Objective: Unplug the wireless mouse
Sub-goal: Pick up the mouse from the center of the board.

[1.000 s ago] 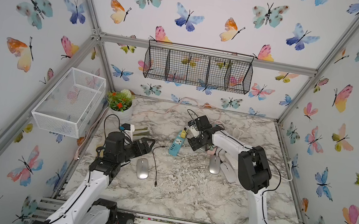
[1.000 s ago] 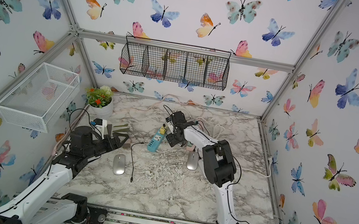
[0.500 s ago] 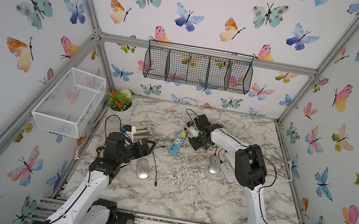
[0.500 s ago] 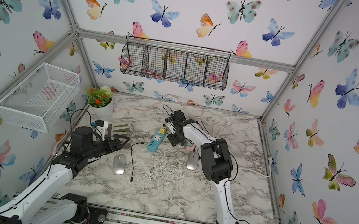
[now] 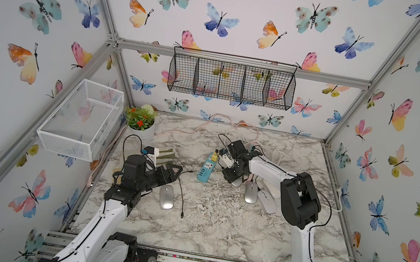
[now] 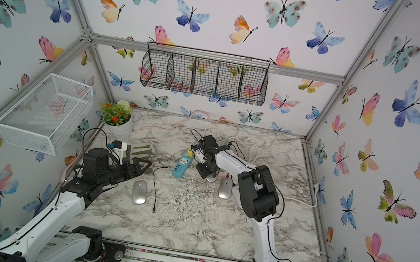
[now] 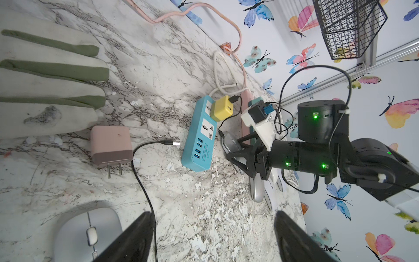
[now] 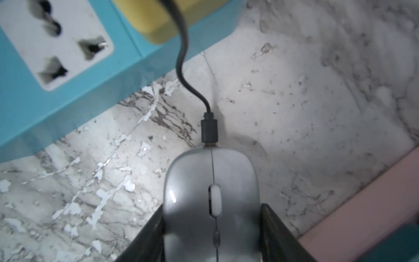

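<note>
We find the grey oval wireless mouse (image 8: 210,199) near the middle of the marble bench (image 5: 214,234), just beside the turquoise plastic power strip (image 7: 199,145). Its long axis slants toward the strip, nose facing the yellow cube charger (image 7: 223,107) plugged there. A black cable (image 8: 182,74) joins mouse and charger. The right gripper (image 8: 212,206) clasps the mouse's flanks. More silver mice (image 5: 250,192) lie alongside. The left gripper (image 7: 212,213) hangs spread wide, holding nothing. A black wire basket (image 5: 231,83) hangs on the back wall.
</note>
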{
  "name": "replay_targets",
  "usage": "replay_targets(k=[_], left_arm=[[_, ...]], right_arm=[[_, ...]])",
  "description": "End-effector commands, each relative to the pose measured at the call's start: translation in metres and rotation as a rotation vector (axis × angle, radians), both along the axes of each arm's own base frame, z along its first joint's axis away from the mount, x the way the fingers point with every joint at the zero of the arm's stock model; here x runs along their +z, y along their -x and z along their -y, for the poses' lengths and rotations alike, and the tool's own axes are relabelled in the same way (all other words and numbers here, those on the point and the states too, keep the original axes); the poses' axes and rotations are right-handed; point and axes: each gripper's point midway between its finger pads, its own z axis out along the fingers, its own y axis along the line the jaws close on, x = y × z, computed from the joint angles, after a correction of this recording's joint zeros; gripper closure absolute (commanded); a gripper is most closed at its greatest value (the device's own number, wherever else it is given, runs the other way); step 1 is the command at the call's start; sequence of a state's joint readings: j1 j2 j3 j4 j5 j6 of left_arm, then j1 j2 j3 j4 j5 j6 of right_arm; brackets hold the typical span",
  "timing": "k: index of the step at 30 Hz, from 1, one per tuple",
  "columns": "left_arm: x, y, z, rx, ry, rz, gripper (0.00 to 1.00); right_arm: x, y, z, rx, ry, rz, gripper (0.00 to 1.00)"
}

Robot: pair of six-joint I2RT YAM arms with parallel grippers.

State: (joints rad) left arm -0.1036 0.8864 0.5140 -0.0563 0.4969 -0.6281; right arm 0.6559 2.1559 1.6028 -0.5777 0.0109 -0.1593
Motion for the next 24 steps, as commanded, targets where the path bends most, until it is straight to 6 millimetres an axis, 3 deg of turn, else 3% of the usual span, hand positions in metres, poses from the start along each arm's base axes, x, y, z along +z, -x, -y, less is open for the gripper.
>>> replay_targets(k=[1,6,10,17,24], left_arm=[[0.007,-0.001,0.002,-0.023,0.006,0.035,0.16],[0.011,0.000,0.010,-0.062,0.005,0.061,0.17],[0.016,0.004,0.033,-0.120,0.000,0.088,0.18],[0.028,0.007,0.072,-0.210,0.065,0.123,0.22],[0.029,-0.011,0.093,-0.183,0.061,0.120,0.25]], right_arm=[[0.005,0.016,-0.005,-0.010,-0.047,-0.033,0.54],[0.048,0.018,-0.017,-0.026,-0.230,0.063,0.60],[0.072,0.026,-0.024,-0.011,-0.377,0.136,0.64],[0.088,0.040,-0.034,0.034,-0.528,0.169,0.68],[0.090,0.049,-0.036,0.049,-0.583,0.166,0.69]])
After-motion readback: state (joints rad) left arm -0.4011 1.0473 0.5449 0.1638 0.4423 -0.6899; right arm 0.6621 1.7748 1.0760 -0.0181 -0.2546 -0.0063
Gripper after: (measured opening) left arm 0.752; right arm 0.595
